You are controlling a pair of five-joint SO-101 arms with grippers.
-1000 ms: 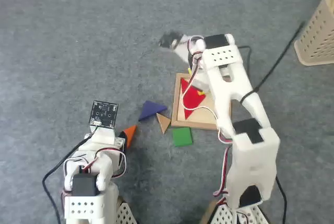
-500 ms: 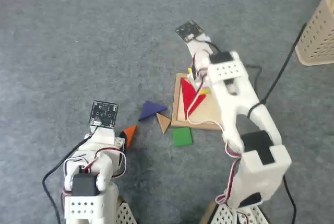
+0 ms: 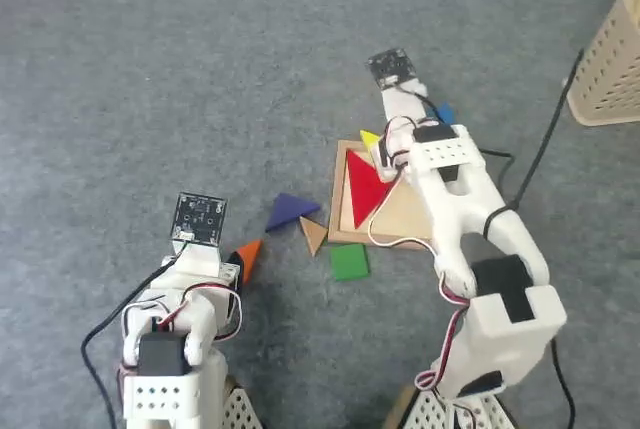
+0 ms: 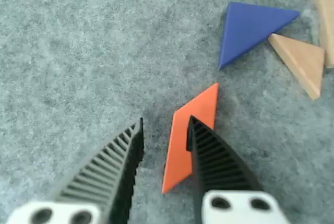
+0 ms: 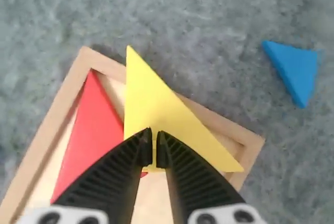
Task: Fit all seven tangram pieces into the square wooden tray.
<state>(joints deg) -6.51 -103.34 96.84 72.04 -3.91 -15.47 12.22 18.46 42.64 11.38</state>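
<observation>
Wooden tray [image 3: 337, 194] on grey carpet [image 3: 150, 79] (beige basket [image 3: 610, 59] at edge).

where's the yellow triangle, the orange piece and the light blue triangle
yellow triangle [image 5: 156, 104], right wrist view, middle of its face
orange piece [image 4: 180, 135], left wrist view, middle of its face
light blue triangle [image 5: 295, 70], right wrist view, middle of its face

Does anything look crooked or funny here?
Yes. The yellow triangle is not sitting flat inside the wooden tray. It lies across the rim with its tips poking past the frame, beside the red triangle. The right gripper is shut over its edge.
</observation>
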